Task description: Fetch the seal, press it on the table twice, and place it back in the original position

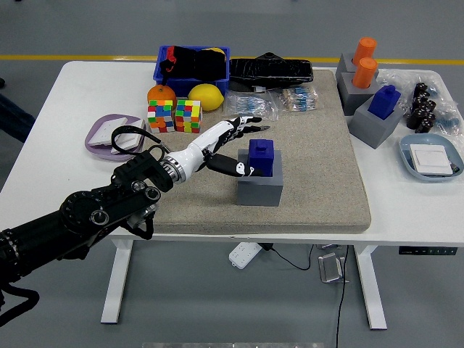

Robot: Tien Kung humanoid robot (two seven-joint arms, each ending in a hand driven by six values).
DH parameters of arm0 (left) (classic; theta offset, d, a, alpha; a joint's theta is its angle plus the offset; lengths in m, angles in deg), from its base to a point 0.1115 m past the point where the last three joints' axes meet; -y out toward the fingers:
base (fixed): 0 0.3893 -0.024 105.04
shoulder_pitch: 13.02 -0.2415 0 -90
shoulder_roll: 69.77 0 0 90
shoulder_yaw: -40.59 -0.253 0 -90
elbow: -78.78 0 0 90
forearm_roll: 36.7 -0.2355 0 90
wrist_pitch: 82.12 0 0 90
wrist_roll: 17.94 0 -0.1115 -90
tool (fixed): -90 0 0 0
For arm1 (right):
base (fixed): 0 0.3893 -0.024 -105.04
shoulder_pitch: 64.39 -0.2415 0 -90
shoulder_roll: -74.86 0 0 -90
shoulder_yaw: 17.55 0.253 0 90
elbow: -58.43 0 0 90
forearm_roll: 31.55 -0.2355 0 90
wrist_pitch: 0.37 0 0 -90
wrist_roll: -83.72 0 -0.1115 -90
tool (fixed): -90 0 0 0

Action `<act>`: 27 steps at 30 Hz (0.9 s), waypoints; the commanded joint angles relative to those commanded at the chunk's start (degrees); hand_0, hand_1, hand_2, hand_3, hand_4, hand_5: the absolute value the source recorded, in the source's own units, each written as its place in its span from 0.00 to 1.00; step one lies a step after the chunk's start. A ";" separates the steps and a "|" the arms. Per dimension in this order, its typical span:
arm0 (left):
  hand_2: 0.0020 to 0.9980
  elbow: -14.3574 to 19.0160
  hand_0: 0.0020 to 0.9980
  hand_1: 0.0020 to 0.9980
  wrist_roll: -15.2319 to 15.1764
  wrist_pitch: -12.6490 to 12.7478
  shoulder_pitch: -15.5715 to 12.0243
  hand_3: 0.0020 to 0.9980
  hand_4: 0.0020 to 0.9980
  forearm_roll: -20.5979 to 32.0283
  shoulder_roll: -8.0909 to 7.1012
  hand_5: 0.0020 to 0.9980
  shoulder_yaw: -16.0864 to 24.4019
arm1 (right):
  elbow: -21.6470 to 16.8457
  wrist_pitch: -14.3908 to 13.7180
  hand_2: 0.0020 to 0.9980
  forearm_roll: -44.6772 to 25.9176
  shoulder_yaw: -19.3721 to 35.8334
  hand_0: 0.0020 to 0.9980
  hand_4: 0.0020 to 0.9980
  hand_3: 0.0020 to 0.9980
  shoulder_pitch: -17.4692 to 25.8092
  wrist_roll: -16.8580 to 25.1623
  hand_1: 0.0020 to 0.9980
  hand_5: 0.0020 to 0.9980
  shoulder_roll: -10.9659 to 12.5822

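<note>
While spread, left hand point(235, 141) seemingly beside seal point(261, 156)

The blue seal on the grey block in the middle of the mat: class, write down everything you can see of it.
The blue seal is a dark blue, plastic-looking block with a smaller square knob on top. It stands upright in a grey block on the tan mat, near the mat's middle. The robot's left hand is beside it on its left, fingers spread above and thumb low by its side. Whether the thumb touches it cannot be told.
</note>
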 joint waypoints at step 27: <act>0.98 -1.06 0.98 1.00 -0.20 1.91 -11.35 0.98 1.00 -2.39 -7.42 0.34 22.34 | 0.00 -0.07 0.73 1.39 1.73 0.89 0.88 0.75 1.02 -0.14 0.75 0.55 0.56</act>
